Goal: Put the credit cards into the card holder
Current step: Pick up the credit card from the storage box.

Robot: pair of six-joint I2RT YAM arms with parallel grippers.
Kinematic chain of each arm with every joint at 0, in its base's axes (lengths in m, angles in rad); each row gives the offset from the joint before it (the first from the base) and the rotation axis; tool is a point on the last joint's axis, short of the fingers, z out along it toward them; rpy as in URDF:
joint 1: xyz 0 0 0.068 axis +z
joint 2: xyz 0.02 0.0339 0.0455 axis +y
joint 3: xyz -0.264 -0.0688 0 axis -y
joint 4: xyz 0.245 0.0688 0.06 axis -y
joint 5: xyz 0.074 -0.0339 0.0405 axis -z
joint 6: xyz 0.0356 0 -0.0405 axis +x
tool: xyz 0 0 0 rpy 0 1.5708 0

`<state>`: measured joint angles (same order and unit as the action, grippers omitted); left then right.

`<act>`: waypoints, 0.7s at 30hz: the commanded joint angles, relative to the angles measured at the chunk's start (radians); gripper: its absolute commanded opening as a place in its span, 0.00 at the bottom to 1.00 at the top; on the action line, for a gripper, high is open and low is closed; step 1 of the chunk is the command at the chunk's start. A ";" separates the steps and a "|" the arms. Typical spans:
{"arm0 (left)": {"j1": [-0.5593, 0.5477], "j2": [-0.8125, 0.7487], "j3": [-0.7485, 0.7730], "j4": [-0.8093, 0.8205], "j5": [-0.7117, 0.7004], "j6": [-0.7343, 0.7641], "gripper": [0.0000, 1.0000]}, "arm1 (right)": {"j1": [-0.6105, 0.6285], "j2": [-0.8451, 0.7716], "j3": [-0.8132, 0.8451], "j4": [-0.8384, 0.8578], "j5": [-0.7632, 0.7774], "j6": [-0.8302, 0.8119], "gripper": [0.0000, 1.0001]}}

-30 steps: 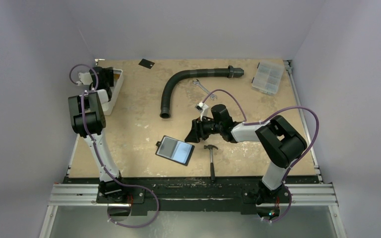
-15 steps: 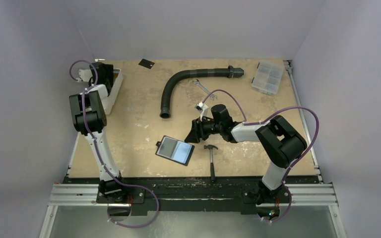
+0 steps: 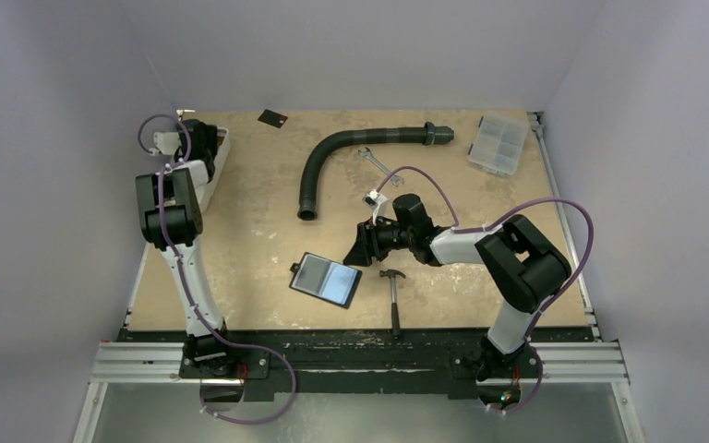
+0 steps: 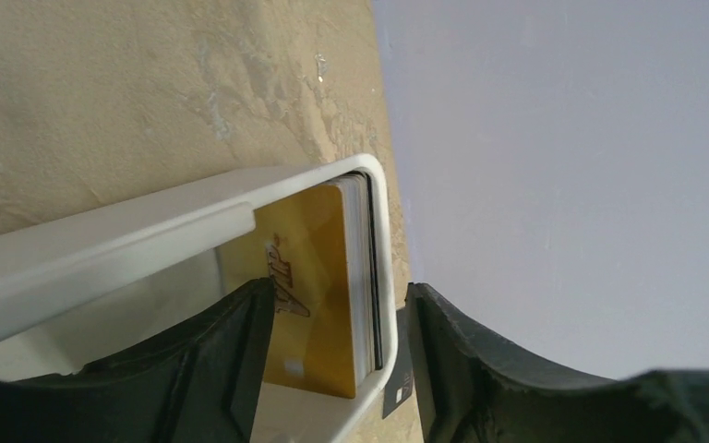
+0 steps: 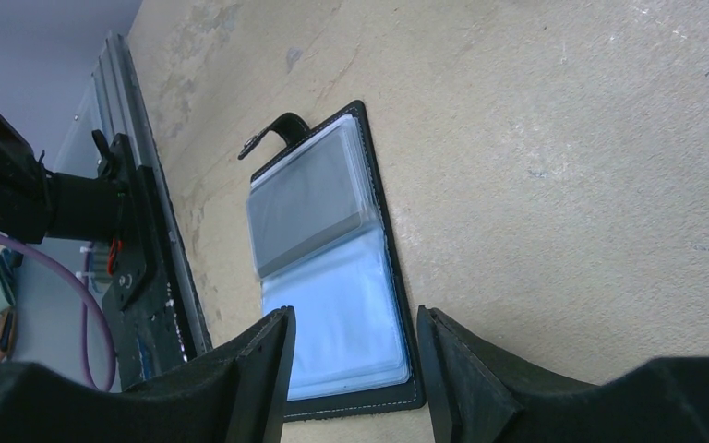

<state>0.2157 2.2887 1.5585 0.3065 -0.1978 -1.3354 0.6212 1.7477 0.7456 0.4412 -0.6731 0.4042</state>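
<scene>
the white tray in the far left corner holds a stack of credit cards on edge against its end wall, a gold one facing out; the left gripper stands open astride them, one finger inside the tray, one outside the wall. the card holder lies unfolded near the front middle, below the right gripper, its fingers apart and empty. only the left wrist view shows the stack, which the arm hides from above; both it and the top view show a lone dark card at the far edge.
</scene>
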 commanded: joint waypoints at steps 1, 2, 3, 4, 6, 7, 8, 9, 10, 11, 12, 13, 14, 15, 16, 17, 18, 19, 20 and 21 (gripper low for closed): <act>-0.014 0.015 -0.051 0.132 -0.014 -0.024 0.53 | -0.004 0.010 -0.002 0.037 -0.017 0.001 0.58; -0.013 0.012 -0.057 0.141 -0.016 -0.023 0.50 | -0.004 0.010 -0.002 0.037 -0.019 0.001 0.58; -0.014 0.007 -0.061 0.149 -0.015 -0.020 0.48 | -0.004 0.009 -0.002 0.039 -0.020 0.001 0.58; -0.014 0.001 -0.067 0.156 -0.018 -0.014 0.45 | -0.003 0.009 -0.002 0.040 -0.020 0.002 0.58; -0.013 -0.012 -0.076 0.165 -0.025 -0.008 0.41 | -0.003 0.008 -0.002 0.040 -0.020 0.002 0.58; -0.012 -0.017 -0.078 0.172 -0.027 -0.004 0.38 | -0.003 0.007 -0.003 0.040 -0.021 0.002 0.58; -0.013 -0.021 -0.076 0.173 -0.028 0.001 0.36 | -0.003 0.007 -0.003 0.042 -0.023 0.002 0.58; -0.012 -0.025 -0.073 0.176 -0.028 0.004 0.34 | -0.004 0.007 -0.003 0.043 -0.023 0.002 0.58; -0.012 -0.028 -0.072 0.180 -0.028 0.007 0.32 | -0.003 0.007 -0.003 0.044 -0.025 0.002 0.58; -0.012 -0.032 -0.071 0.180 -0.028 0.008 0.30 | -0.003 0.007 -0.003 0.045 -0.026 0.002 0.58; -0.012 -0.034 -0.069 0.181 -0.028 0.009 0.29 | -0.003 0.007 -0.003 0.045 -0.026 0.004 0.58; -0.013 -0.034 -0.066 0.182 -0.027 0.010 0.27 | -0.003 0.006 -0.004 0.046 -0.026 0.004 0.58; -0.012 -0.034 -0.063 0.181 -0.025 0.011 0.26 | -0.003 0.006 -0.006 0.045 -0.026 0.004 0.58; -0.013 -0.033 -0.060 0.180 -0.024 0.009 0.24 | -0.003 0.005 -0.006 0.046 -0.027 0.004 0.57; -0.012 -0.032 -0.060 0.180 -0.022 0.006 0.22 | -0.003 0.004 -0.006 0.047 -0.028 0.004 0.57; -0.012 -0.033 -0.060 0.181 -0.022 0.003 0.20 | -0.003 0.003 -0.007 0.046 -0.028 0.004 0.57; -0.012 -0.034 -0.060 0.181 -0.021 0.002 0.18 | -0.003 0.003 -0.007 0.047 -0.028 0.004 0.57; -0.012 -0.036 -0.060 0.181 -0.019 0.001 0.16 | -0.003 0.002 -0.007 0.046 -0.028 0.004 0.57; -0.013 -0.038 -0.060 0.179 -0.019 -0.001 0.14 | -0.003 0.001 -0.008 0.046 -0.028 0.004 0.57; -0.012 -0.042 -0.060 0.174 -0.020 -0.002 0.13 | -0.004 0.002 -0.008 0.047 -0.028 0.005 0.57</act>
<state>0.2127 2.2887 1.4899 0.4423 -0.2165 -1.3430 0.6212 1.7477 0.7456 0.4427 -0.6765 0.4068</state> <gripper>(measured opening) 0.163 0.572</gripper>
